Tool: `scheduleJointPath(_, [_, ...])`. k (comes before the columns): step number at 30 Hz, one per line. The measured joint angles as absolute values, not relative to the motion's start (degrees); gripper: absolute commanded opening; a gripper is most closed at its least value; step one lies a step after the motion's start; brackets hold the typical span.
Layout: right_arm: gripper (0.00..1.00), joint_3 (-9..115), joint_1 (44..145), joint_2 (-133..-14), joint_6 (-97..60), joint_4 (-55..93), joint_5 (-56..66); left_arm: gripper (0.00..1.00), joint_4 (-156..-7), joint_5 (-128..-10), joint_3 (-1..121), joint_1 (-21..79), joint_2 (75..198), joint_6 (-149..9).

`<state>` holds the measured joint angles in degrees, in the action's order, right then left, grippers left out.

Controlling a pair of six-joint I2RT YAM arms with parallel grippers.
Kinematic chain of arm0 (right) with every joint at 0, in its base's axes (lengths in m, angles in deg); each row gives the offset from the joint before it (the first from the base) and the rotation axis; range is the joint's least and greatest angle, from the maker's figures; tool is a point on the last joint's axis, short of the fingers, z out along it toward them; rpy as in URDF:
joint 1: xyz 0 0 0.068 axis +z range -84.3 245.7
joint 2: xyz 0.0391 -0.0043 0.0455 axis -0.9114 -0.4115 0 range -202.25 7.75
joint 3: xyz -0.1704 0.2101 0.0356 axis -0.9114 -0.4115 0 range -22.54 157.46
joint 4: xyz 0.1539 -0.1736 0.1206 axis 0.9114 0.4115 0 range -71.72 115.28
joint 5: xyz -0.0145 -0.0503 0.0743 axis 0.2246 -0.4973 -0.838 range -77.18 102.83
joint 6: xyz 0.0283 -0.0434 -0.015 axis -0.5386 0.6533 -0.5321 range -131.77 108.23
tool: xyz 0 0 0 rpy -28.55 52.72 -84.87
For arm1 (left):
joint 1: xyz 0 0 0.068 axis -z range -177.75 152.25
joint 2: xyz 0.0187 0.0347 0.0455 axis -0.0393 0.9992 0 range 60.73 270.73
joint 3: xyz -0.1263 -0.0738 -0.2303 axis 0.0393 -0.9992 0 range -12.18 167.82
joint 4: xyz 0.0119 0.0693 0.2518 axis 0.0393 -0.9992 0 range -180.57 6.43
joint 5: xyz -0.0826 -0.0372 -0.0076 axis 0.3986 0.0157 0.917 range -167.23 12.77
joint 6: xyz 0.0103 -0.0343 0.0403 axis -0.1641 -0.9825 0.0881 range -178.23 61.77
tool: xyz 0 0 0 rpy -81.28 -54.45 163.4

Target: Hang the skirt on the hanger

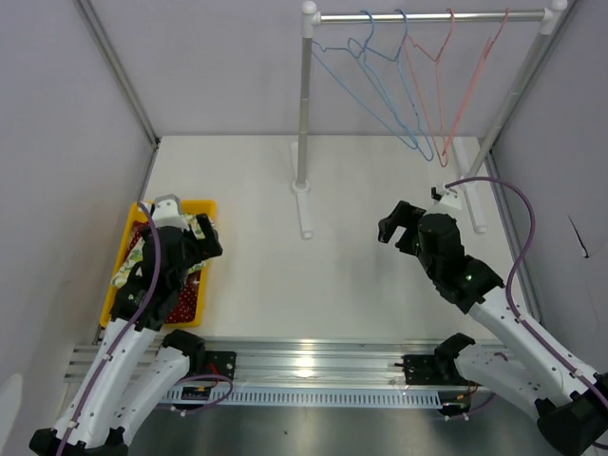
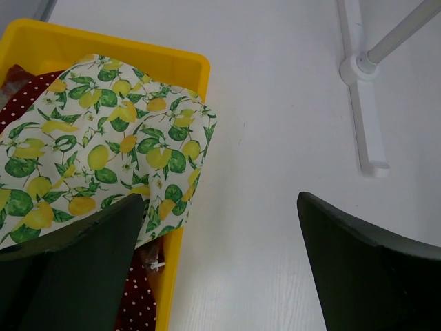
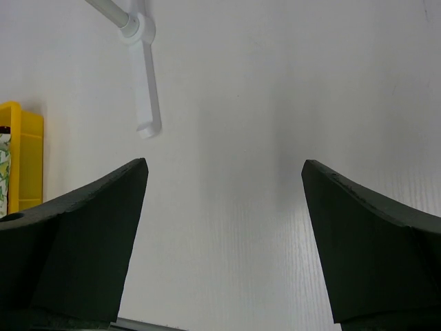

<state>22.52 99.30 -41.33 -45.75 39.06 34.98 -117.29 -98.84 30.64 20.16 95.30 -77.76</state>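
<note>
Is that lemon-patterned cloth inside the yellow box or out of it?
Inside: the lemon-patterned cloth lies crumpled in the yellow box, one corner draping over its rim.

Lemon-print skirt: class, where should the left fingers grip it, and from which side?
Probably pinch the lemon-print skirt at its edge draped over the yellow bin rim, coming from above on the table side. That flap hangs free; the rest lies flat on a red dotted garment.
</note>
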Motion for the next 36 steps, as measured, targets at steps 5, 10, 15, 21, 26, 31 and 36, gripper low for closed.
scheduleJointPath(5, [1.00,22.30,99.22,-40.76,-45.68,40.28,35.13,0.99,-117.70,-99.60,30.64,20.16,95.91,-78.81])
scheduleJointPath(10, [0.99,21.45,99.22,-39.89,-45.59,40.30,34.98,0.99,-118.88,-100.09,30.89,20.16,99.74,-81.08])
scheduleJointPath(15, [0.99,20.25,99.19,-39.84,-45.18,40.11,34.12,0.99,-121.61,-103.17,33.77,20.14,108.77,-84.38])
scheduleJointPath(21, [0.99,20.20,99.17,-41.11,-45.13,38.66,32.09,0.99,-121.85,-106.99,34.99,20.10,119.37,-87.55])
scheduleJointPath(26, [0.99,20.18,99.17,-41.96,-44.96,37.83,29.99,0.98,-121.70,-112.09,36.57,19.51,126.10,-88.84])
scheduleJointPath(31, [0.99,19.77,99.17,-41.99,-44.76,36.78,28.42,0.92,-120.72,-113.66,36.79,16.16,131.41,-88.88])
scheduleJointPath(36, [0.99,19.02,99.17,-41.99,-44.76,36.30,27.33,0.81,-119.89,-112.96,37.00,12.99,135.72,-88.90])
